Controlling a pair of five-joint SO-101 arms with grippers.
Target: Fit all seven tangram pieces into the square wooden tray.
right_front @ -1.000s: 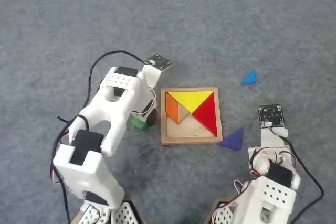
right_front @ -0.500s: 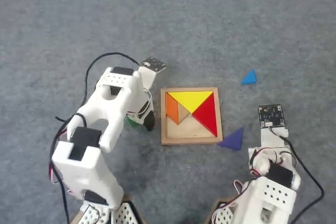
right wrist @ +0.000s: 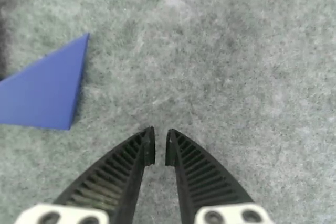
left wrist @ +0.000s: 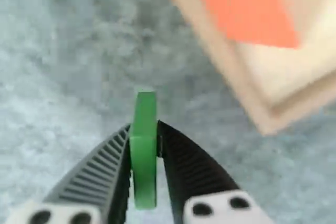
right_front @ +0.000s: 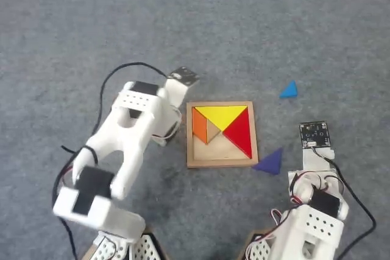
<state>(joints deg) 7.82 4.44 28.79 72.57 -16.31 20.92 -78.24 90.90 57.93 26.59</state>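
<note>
The left arm (right_front: 131, 132) is rising over the bench (right_front: 73, 41) at centre left of the high view. Its lower links are looming larger toward the lower left corner than they did a second ago, and its wrist is sitting a little closer to the wooden tray (right_front: 220, 162). The green piece (left wrist: 145, 114), which was lying in plain sight just off the tray's left rim a second ago and half covered half a second ago, is now tucked under that arm in the high view. The left wrist view is showing the left gripper (left wrist: 143, 127) with its fingers (left wrist: 181, 156) pinching the green piece on edge, and the tray's corner and orange piece (left wrist: 247, 9) are passing close ahead. That reads as the pick being done and the carry toward the tray beginning. The piece is probably heading for the bare wood at the tray's lower left, where it will need turning flat. The orange piece, the yellow piece (right_front: 220, 115) and the red piece (right_front: 241, 132) are sitting in the tray as before. The right arm is keeping still at lower right, with the right gripper (right wrist: 157, 148) hanging over bare bench, fingers pressed nearly together on nothing, near the dark blue triangle (right wrist: 44, 90). The small blue triangle (right_front: 289, 90) is waiting farther up on the right, so several pieces are still outstanding.
</note>
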